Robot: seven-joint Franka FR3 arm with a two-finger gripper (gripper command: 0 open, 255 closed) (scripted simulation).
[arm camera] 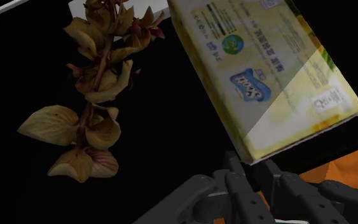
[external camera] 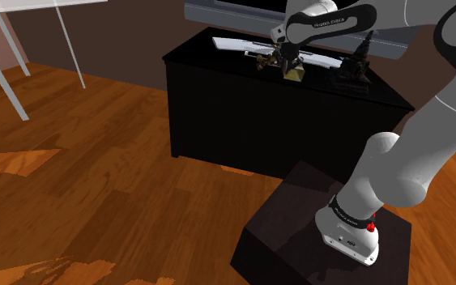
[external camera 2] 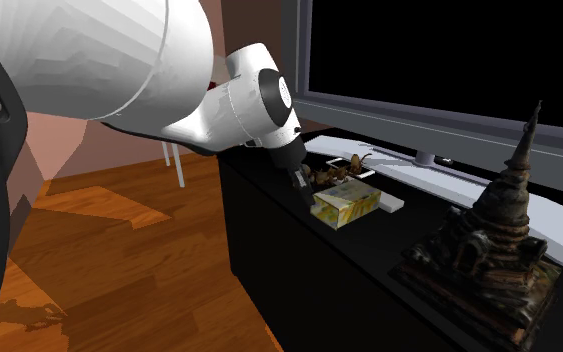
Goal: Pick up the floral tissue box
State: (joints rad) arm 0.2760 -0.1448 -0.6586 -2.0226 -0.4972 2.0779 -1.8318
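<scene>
Shoulder view: white arm reaches from the stand up to a black cabinet [external camera: 218, 105]; gripper [external camera: 285, 60] hangs over its top, directly above the tissue box [external camera: 297, 74]; a dark pagoda-shaped statue [external camera: 354, 69] stands apart from the box toward this view's right; a flat white slab [external camera: 234, 44] lies behind. Second exterior view: tissue box [external camera 2: 346, 205], pale yellow with a faint pattern, sits near the cabinet's [external camera 2: 299, 290] front edge; gripper [external camera 2: 297, 179] is at the box's near end; a dried flower sprig [external camera 2: 335, 172] lies just beside the box; statue [external camera 2: 484, 250] is well apart; a television [external camera 2: 449, 60] stands behind. Wrist view: box [arm camera: 266, 70] shows yellow-green print and a blue badge; gripper [arm camera: 254, 173] meets its near end; sprig [arm camera: 95, 102] lies alongside; whether the gripper is spread or clamped on the box cannot be told.
</scene>
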